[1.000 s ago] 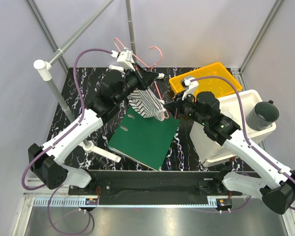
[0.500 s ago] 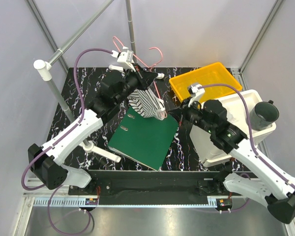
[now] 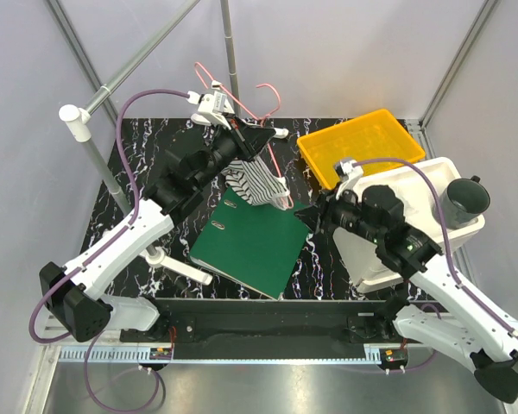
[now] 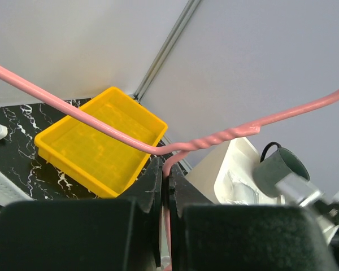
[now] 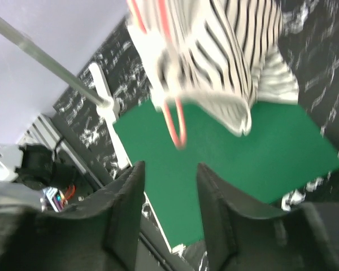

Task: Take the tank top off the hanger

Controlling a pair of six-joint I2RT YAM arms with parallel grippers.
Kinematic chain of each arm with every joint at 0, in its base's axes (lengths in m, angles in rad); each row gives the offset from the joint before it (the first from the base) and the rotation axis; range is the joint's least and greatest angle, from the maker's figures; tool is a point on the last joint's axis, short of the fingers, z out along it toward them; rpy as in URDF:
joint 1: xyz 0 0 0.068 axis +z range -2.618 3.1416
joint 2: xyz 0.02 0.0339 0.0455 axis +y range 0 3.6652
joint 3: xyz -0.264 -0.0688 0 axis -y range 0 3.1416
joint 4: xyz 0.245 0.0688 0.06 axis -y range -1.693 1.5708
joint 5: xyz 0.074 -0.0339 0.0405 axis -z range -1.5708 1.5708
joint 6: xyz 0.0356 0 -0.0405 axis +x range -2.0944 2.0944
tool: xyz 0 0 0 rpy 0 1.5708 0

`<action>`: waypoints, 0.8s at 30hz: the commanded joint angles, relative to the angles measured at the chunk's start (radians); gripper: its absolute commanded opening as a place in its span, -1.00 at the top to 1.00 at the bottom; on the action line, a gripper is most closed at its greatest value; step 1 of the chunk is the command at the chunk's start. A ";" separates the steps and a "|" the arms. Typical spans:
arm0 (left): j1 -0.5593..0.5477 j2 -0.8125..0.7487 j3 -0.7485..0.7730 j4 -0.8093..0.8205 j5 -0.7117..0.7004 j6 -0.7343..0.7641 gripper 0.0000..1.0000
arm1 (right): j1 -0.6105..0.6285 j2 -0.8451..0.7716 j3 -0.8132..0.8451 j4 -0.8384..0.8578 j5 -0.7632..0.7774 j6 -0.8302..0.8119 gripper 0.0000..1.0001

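The pink wire hanger (image 3: 272, 93) is held up above the table's back by my left gripper (image 3: 261, 138), which is shut on its wire just below the twisted neck (image 4: 168, 169). The black-and-white striped tank top (image 3: 257, 181) hangs bunched from the hanger, its lower end over the green binder (image 3: 255, 246). My right gripper (image 3: 304, 216) stands open with nothing in it, to the right of the garment and apart from it. In the right wrist view the tank top (image 5: 231, 51) and a pink loop of the hanger (image 5: 175, 121) hang ahead of the gripper (image 5: 169, 186).
A yellow bin (image 3: 367, 147) sits at the back right, with a white tub (image 3: 432, 185) holding a dark cup (image 3: 462, 200) beside it. A grey rail (image 3: 147, 56) on a white post (image 3: 95, 155) stands at the left.
My right gripper has opened and drawn back toward the near right, away from the tank top. The left arm has lifted the hanger slightly.
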 commanded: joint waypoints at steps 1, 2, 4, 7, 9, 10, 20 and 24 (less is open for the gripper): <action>-0.003 -0.026 0.024 0.083 0.020 0.026 1.00 | -0.002 0.088 0.162 0.039 0.012 -0.050 -0.08; -0.003 -0.029 0.025 0.081 0.022 0.027 1.00 | -0.002 0.105 0.194 0.038 0.022 -0.056 -0.14; -0.003 -0.032 0.024 0.080 0.019 0.031 1.00 | 0.000 0.156 0.219 0.039 0.036 -0.071 -0.16; -0.003 -0.029 0.027 0.080 0.025 0.032 1.00 | -0.002 0.214 0.265 0.041 0.039 -0.088 -0.16; -0.003 -0.026 0.028 0.078 0.031 0.031 1.00 | 0.000 0.239 0.288 0.052 0.040 -0.093 -0.13; -0.003 -0.022 0.030 0.078 0.034 0.031 1.00 | 0.000 0.243 0.294 0.056 0.042 -0.098 -0.06; -0.003 -0.009 0.036 0.080 0.048 0.026 1.00 | -0.002 0.270 0.305 0.093 0.059 -0.101 0.19; -0.004 -0.006 0.041 0.078 0.054 0.024 1.00 | -0.002 0.276 0.308 0.098 0.054 -0.101 0.10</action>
